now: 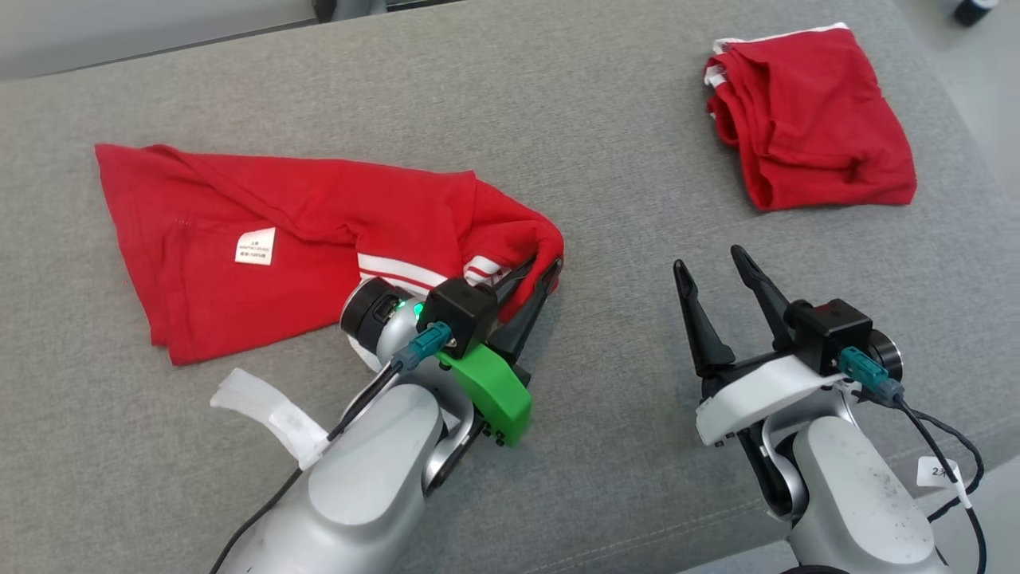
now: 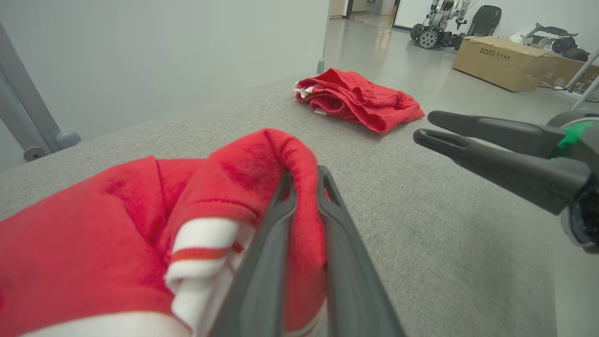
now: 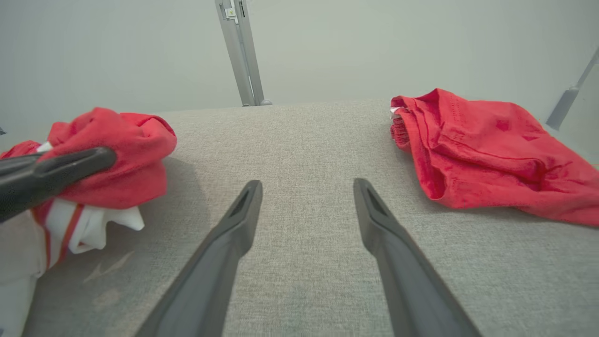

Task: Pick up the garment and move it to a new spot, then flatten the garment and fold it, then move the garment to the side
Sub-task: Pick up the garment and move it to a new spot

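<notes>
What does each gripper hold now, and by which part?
The left gripper is shut on the spread-out red garment, pinching its bunched, white-striped end. The right gripper is open and holds nothing.

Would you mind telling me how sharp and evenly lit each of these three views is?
Head view: soft, even light, everything sharp. Left wrist view: the held garment nearest the lens looks slightly soft. Right wrist view: a soft shadow falls right of that garment on the grey cushion.

The garment carries a label whose print is too small to read. A dark object is cut off by the head view's top edge.
</notes>
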{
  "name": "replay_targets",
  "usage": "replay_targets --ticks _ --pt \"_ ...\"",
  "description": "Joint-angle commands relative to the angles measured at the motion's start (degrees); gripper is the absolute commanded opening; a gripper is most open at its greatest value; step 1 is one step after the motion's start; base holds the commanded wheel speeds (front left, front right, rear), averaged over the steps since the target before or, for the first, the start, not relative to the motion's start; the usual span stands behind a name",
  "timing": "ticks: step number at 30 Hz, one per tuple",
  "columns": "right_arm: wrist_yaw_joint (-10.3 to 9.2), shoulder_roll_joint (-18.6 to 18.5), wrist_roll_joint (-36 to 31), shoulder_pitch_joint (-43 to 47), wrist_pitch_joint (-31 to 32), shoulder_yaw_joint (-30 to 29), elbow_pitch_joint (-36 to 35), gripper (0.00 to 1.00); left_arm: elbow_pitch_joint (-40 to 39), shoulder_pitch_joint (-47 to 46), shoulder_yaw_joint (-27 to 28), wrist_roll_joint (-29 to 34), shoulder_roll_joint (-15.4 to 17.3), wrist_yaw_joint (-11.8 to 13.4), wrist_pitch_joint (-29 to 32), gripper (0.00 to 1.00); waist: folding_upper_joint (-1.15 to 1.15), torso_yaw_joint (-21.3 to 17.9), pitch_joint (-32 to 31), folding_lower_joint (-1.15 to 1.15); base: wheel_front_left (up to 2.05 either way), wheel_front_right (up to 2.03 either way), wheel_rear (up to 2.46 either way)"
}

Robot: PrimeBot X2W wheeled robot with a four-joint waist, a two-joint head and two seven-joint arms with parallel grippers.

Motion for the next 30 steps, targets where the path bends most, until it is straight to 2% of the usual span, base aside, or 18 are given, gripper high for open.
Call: replay_targets --ticks 1,2,3,11,19,23,30 --pt "-0.09 0.3 0.1 0.7 -0.2 -0.1 -0.1 1.00 0.3 1.0 0.0 -0.5 0.4 -0.2 0.0 0.07 0.00 -2.2 -1.1 0.00 0.00 0.00 0.00" --pt "-0.09 0.3 0.1 0.8 -0.2 -0.2 0.1 1.00 1.1 1.7 0.6 -1.1 0.4 -0.2 0.0 0.73 0.00 -2.2 -1.3 0.00 0.00 0.00 0.00" --pt "-0.09 0.3 0.0 0.9 -0.2 -0.4 0.2 1.00 1.7 1.9 1.5 -1.0 0.4 -0.2 0.0 1.00 0.00 -2.1 -1.5 0.00 0.00 0.00 0.00" --pt "-0.09 0.6 0.3 2.3 -0.2 -1.1 0.4 1.00 -2.6 9.3 11.7 3.0 0.4 0.5 0.0 1.00 0.00 1.3 -4.9 0.00 0.00 0.00 0.00" --pt "-0.09 0.7 0.7 3.9 -0.2 -0.1 0.8 1.00 -8.6 19.5 24.6 7.2 1.5 3.1 0.0 1.00 0.00 4.5 -9.1 0.00 0.00 0.00 0.00" --pt "-0.09 0.7 0.6 5.2 -0.2 0.0 0.9 1.00 -11.8 24.7 30.3 9.4 2.2 3.7 0.0 1.00 0.00 5.3 -11.0 0.00 0.00 0.00 0.00" --pt "-0.09 0.7 1.4 7.6 -0.2 0.6 1.1 1.00 -16.9 34.0 39.5 11.0 1.0 4.7 0.0 1.00 0.00 5.2 -13.9 0.00 0.00 0.00 0.00"
